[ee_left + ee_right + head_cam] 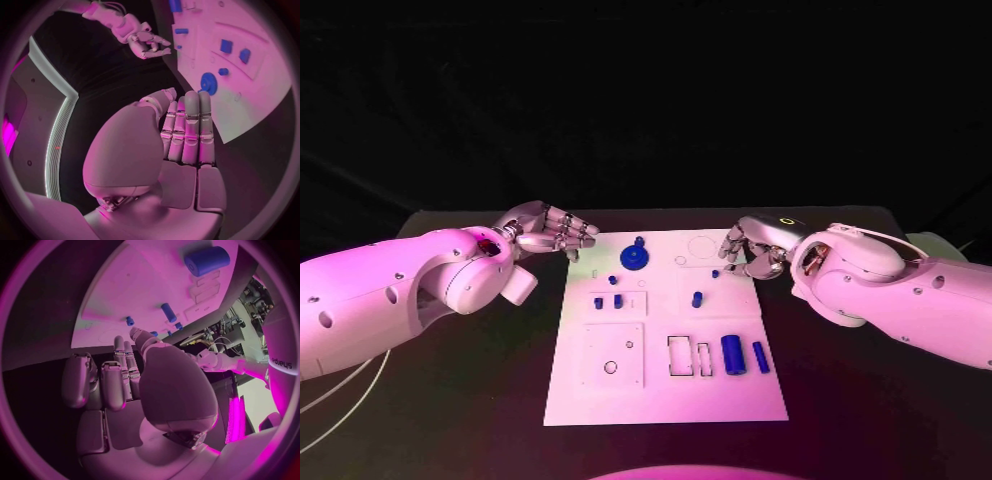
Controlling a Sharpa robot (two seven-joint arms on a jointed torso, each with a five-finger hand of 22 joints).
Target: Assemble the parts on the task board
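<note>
Head view: left hand (548,230) and right hand (756,248) hovered empty beside the white board (664,400), fingers (190,131) loosely apart; blue gear (633,258) lay between the fingertips.

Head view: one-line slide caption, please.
Both hands, left hand and right hand, hover empty at the far corners of the white task board, its blue parts untouched.

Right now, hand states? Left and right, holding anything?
Left hand: open, fingers extended, holding nothing, beside the task board.
Right hand: fingers partly curled, nothing seen in it; open or closed cannot be told.
</note>
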